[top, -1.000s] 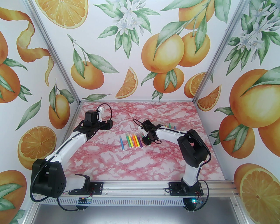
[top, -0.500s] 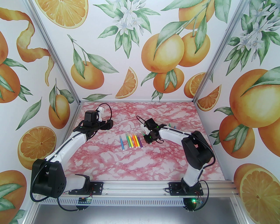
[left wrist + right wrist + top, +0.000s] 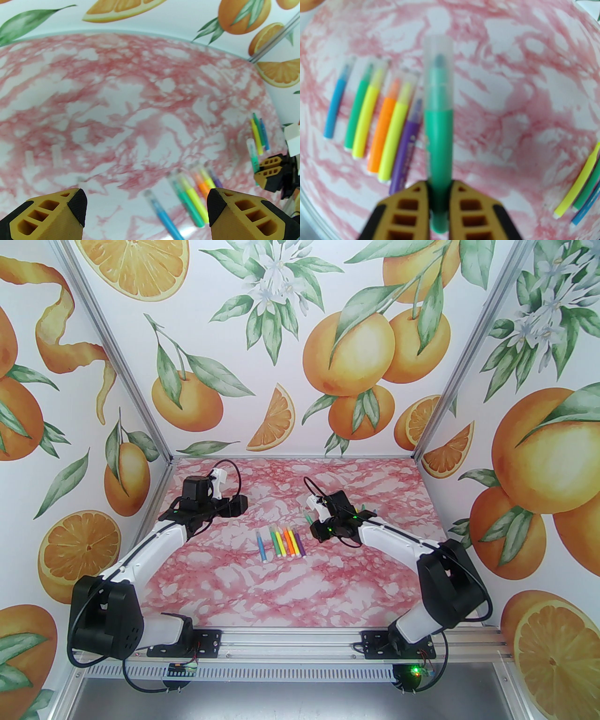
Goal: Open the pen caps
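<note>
Tabletop [image 3: 281, 596]: flat matt sheet printed in pink-and-white marbling.

Nearest you, a row of six pens [image 3: 281, 543] lies side by side, close together. From the left they are blue [image 3: 335, 110], green, yellow, orange, yellow and purple. The barrels are slim, round, smooth bright plastic. Each wears a clear, frosted, blunt-ended cylindrical cap with the nib dim inside.

Just past the row's right end, your right claw [image 3: 439, 185] is pinched tight on the tail of a seventh, the green pen [image 3: 438, 140]. The barrel juts straight out between the fingers, which are yellow lattice plastic with black pads. Its cap [image 3: 438, 58] is on, of the same clear plastic.

About level with it on the left, well apart from the pens, is your left claw [image 3: 146, 204]. Its jaws are spread wide with nothing between them.

Farther right, three pens [image 3: 259, 137] lie together: yellow, green and blue. Their tips are bare and tapered. In the top view your right arm partly covers them.

That makes ten pens, seven of them capped.

Ahead of the left claw lie pale loose caps [image 3: 57, 155]. Two are plain to see; a possible third is too blurred to call.
</note>
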Available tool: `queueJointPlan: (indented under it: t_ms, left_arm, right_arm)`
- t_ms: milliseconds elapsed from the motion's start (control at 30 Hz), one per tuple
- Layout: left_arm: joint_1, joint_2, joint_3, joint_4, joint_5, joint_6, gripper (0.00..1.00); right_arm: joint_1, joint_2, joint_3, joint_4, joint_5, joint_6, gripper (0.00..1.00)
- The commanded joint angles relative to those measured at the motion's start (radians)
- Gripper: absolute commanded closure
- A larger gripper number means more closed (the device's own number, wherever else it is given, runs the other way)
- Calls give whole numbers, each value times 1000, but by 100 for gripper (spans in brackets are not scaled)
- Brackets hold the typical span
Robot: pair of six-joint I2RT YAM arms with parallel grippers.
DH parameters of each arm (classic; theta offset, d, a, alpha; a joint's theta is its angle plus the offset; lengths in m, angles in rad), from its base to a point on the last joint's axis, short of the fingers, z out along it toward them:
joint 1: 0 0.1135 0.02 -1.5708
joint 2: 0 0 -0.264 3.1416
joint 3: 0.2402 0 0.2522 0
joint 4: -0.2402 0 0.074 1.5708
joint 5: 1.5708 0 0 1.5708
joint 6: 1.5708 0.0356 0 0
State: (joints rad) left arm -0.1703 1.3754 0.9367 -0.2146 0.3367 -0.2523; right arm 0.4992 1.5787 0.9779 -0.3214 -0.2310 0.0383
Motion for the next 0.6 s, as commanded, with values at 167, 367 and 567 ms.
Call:
queueJointPlan:
  t_ms: [167,367,567]
  left_arm:
    - [4,32,-19,156,313,-106,17]
    - [0,64,-12,201,454,-135,22]
    - [-16,98,-11,254,535,-173,31]
  right_arm:
    - [-6,-51,-25,150,-142,37,100]
    - [4,-62,-30,207,-202,46,100]
    - [22,-68,-28,244,-231,50,100]
